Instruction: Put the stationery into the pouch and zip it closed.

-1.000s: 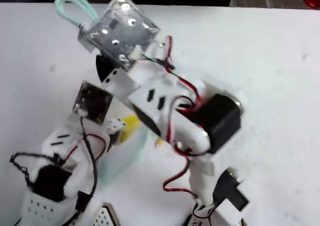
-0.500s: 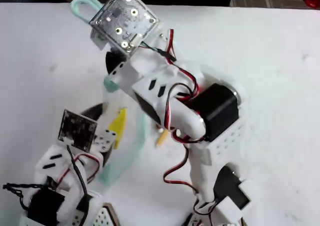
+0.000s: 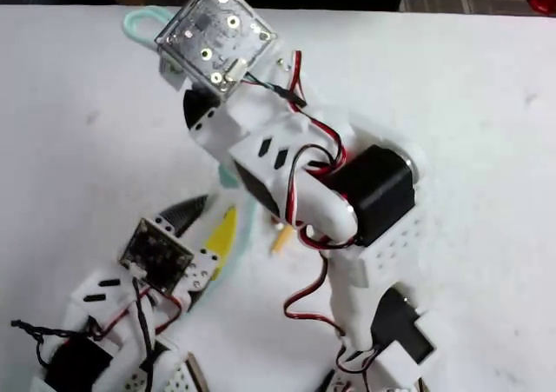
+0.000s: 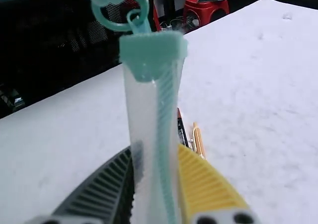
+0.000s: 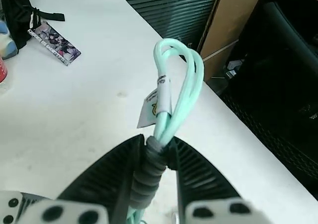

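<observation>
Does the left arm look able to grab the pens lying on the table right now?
Probably not: the left gripper is shut on the pouch. The pens lie free beside it, but it would have to let go first.

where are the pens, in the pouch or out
Out: two pens lie on the table beside the pouch, which the left tool clamps.

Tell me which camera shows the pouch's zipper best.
Left wrist view: the zipper runs up the pouch from the left gripper, close and unblocked. In the high view an arm covers most of it. The right wrist view shows the pouch's loop in the right gripper.
</observation>
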